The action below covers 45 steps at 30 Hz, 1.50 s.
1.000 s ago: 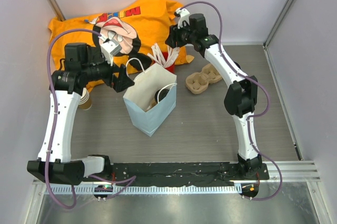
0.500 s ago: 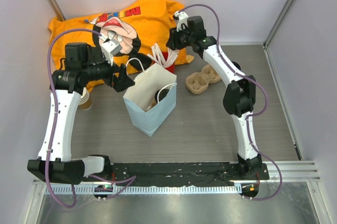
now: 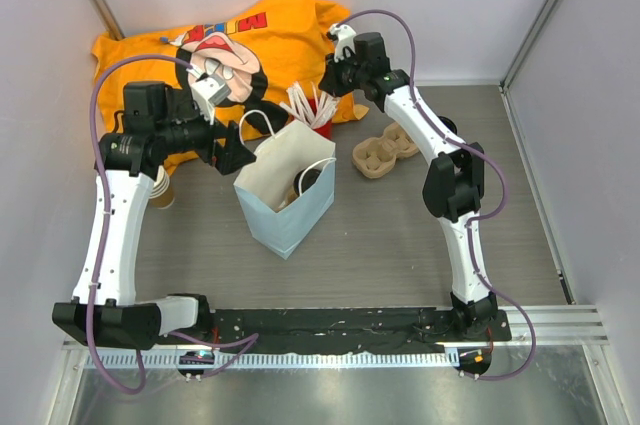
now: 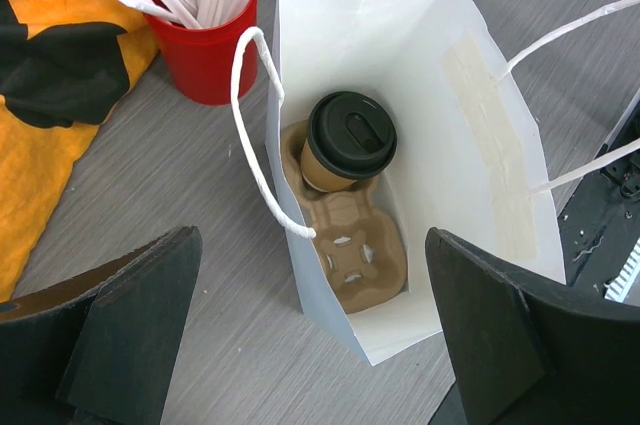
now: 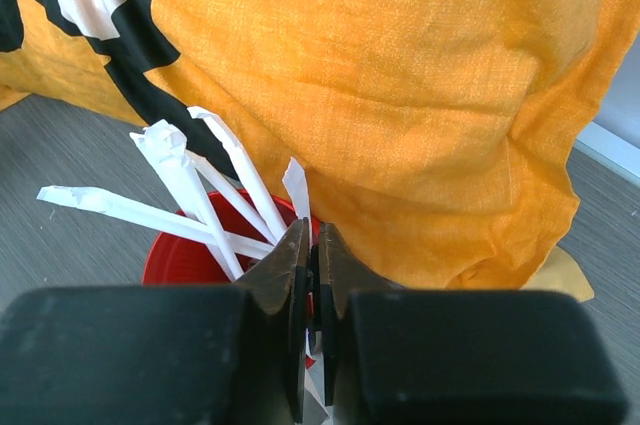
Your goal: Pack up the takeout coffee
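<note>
From where I stand very little has moved in the last second: the right arm's wrist has shifted a touch over the red cup point(image 3: 322, 117), while the left arm and the white paper bag point(image 3: 262, 177) sit just as they did. For the job, that reads well. The takeout coffee point(image 4: 349, 137) is already down inside the bag, upright with its black lid on, seated in one pocket of a cardboard carrier point(image 4: 352, 250) on the bag's floor, so I'd judge the main packing done and the right arm busy with an extra. The right gripper point(image 5: 312, 237) is down among the white sticks point(image 5: 190, 190) in that cup, its jaws drawn almost together with only a thin slit between them. A sliver of white shows in that slit, so it looks pinched on one stick (I wouldn't swear how firm the hold is). The orange cloth point(image 5: 400, 75) lies just behind the cup. The left gripper point(image 3: 232, 152) hovers by the bag's left side with its jaws spread wide, holding nothing and touching nothing. In its own wrist view the two dark fingers point(image 4: 130, 315) frame the bag mouth, well apart. If the stick is meant for the bag, the mouth stands open, and the loose handles by the rim could get in the way.
</note>
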Tool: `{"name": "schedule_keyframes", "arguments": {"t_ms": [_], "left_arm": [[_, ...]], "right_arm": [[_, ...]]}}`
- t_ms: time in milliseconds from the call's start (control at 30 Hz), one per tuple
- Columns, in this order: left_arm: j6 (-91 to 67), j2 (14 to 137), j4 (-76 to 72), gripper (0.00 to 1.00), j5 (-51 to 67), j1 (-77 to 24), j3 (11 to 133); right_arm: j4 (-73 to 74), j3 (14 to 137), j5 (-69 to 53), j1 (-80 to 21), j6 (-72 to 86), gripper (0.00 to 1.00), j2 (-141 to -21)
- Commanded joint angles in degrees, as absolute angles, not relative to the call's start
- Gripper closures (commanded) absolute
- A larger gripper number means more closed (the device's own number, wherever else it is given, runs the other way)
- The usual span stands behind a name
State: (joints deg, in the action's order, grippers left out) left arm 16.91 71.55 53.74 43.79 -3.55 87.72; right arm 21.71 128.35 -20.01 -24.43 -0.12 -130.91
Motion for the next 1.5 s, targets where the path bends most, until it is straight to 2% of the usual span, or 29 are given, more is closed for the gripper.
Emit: {"name": "schedule_keyframes", "arguments": {"t_ms": [0, 433, 633, 1000, 1167, 1233, 1467], "left_arm": [[16.7, 71.01, 52.03, 0.0, 45.62, -2.99, 87.54], [16.52, 69.7, 51.77, 0.0, 46.14, -2.81, 86.57], [16.26, 69.0, 51.59, 0.0, 46.49, -2.46, 86.13], [16.26, 68.38, 51.33, 0.0, 46.76, -2.2, 85.43], [16.17, 68.38, 51.15, 0.0, 46.76, -2.02, 85.34], [16.0, 68.38, 51.07, 0.0, 46.76, -1.93, 85.25], [15.73, 68.55, 50.89, 0.0, 47.2, -1.67, 85.6]], "right_arm": [[20.21, 129.55, -19.25, -24.79, -1.4, 0.91, -129.03], [21.09, 130.78, -18.11, -24.79, -3.16, 0.94, -124.02], [21.09, 130.96, -18.11, -24.87, -2.99, 0.99, -122.7], [21.09, 129.47, -18.72, -24.7, -2.99, 0.99, -122.25], [20.92, 127.8, -19.95, -24.87, -2.37, 0.96, -122.87], [20.92, 127.97, -20.13, -24.87, -2.29, 0.91, -122.87], [21.09, 128.41, -20.22, -24.87, -2.81, 0.9, -122.52]]}}
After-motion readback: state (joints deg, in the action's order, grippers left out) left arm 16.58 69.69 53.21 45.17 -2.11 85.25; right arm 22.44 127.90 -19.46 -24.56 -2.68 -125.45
